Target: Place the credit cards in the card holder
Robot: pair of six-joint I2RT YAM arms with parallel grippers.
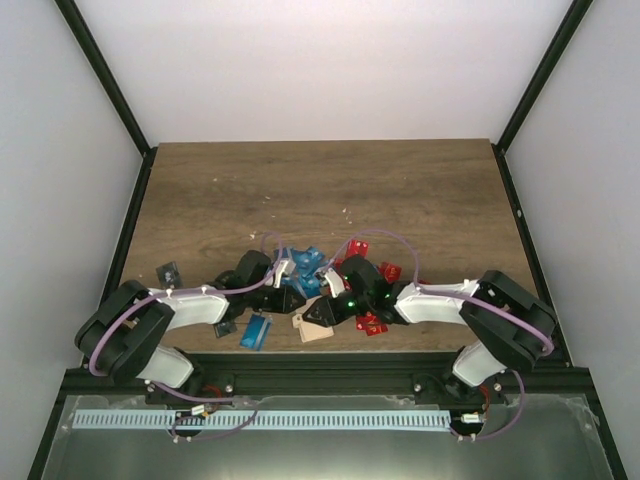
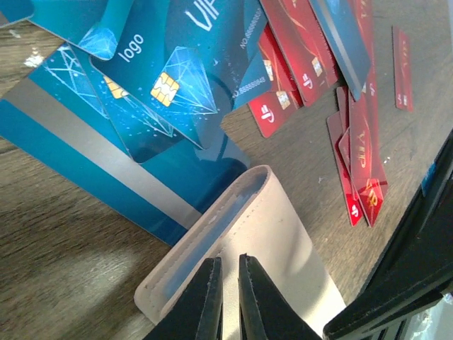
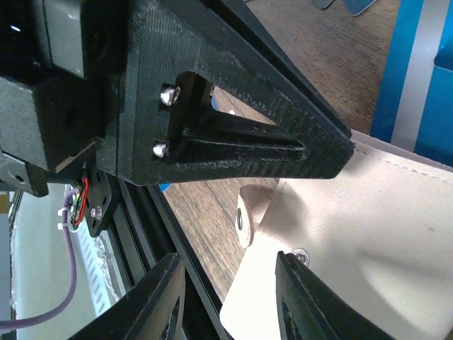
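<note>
1. Overhead now: the card holder (image 1: 312, 328), at 6 o'clock of the heap, sits half under both gripper heads, and its near half peeks out.
2. The credit cards (image 1: 306, 274) mid-heap are buried beneath the arms. I can't count them, and their markings are too small to read.
3. Left wrist view: blue cards run off the edge at 12 and 9 o'clock. The left gripper (image 2: 228, 297) masks the holder's near end at 6.
4. A black shape (image 2: 403, 283) at 4 o'clock is cut by the corner, and I can't tell what it is.
5. Right wrist view: the left gripper's body blocks the holder's top, and a blue card at 1 o'clock is blurred and clipped.
</note>
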